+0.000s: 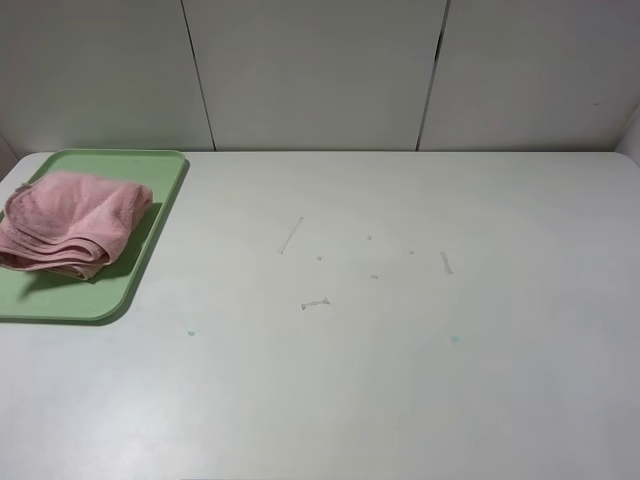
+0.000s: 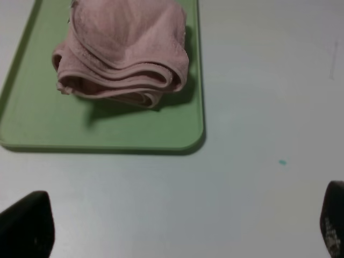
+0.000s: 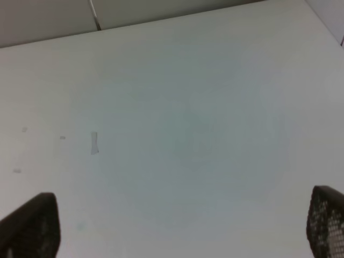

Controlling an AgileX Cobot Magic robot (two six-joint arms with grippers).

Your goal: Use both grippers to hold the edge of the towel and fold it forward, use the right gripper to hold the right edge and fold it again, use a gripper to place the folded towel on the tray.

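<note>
1. Exterior high view: the towel (image 1: 68,222) is seen folded on the tray (image 1: 150,240), at the bench's (image 1: 400,350) far left; the placing step is judged done, so both arms are best kept clear.
2. Left wrist view: the left claw (image 2: 177,228) is spread wide, holding nothing, near the tray's front rim; nothing stands between.
3. Right wrist view: the right claw (image 3: 177,228) is wide and empty, well apart from the tray, over scuffed bench only.

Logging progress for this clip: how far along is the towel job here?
Done: the towel lies folded in layers on the tray. In hand: nothing; the left tool and right tool are open and hold nothing, away from the towel. Left: nothing visible remains.
</note>
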